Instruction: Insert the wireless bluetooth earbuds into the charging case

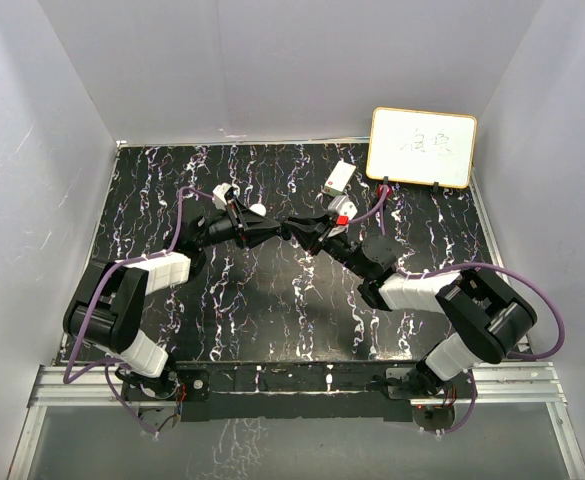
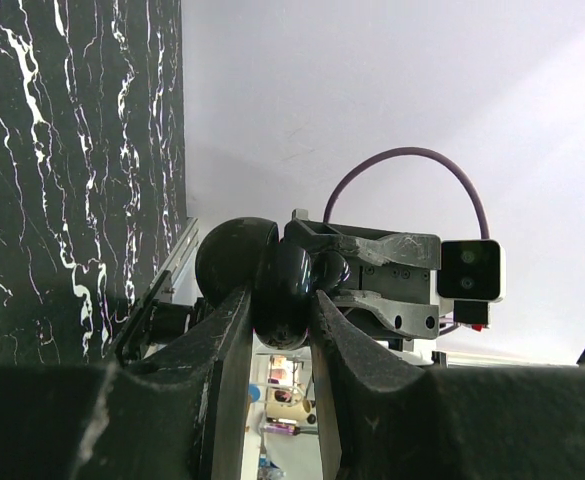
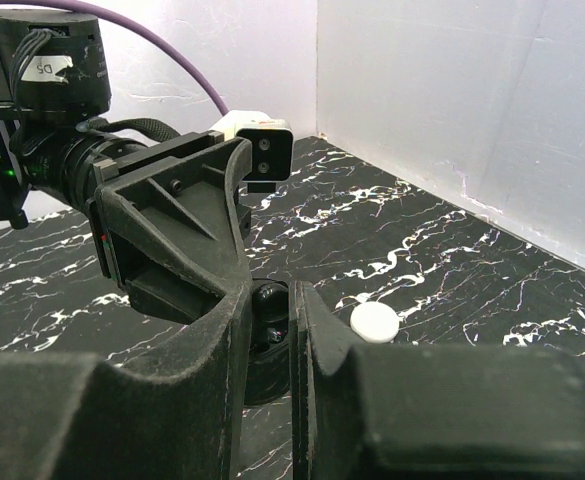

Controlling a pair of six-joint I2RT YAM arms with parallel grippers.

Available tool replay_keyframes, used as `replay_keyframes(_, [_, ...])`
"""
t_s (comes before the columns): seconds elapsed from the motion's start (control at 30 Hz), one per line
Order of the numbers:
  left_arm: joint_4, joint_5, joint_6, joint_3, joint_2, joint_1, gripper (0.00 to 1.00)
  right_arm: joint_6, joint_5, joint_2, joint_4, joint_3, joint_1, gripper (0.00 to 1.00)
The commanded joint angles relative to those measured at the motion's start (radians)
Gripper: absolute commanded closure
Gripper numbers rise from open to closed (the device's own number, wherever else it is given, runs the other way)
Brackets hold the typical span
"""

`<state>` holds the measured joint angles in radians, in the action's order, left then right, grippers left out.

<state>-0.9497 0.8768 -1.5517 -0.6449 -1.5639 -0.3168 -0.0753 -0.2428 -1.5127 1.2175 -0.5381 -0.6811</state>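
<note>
From above, the left hand (image 1: 268,228) and right hand (image 1: 310,232) meet tip to tip over the bench (image 1: 242,310). What sits between them is too small to tell.

The left wrist view shows the left hand clamped on an opened black charging case (image 2: 284,295). What looks like a black earbud (image 2: 330,270) is dead ahead, touching it.

The right wrist view shows the right hand nearly closed, pinching that earbud. This view also shows a white puck (image 3: 376,322) lying just beside.
</note>
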Motion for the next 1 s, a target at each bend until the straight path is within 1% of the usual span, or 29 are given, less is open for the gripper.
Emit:
replay_keyframes(0.0, [0.021, 0.013, 0.004, -0.036, 0.056, -0.005, 1.00, 0.028, -0.001, 0.002, 0.080, 0.007, -0.007, 1.00])
replay_keyframes(0.97, [0.053, 0.016, 0.016, -0.042, 0.070, -0.005, 1.00, 0.055, 0.024, -0.005, 0.082, 0.014, -0.008, 1.00])
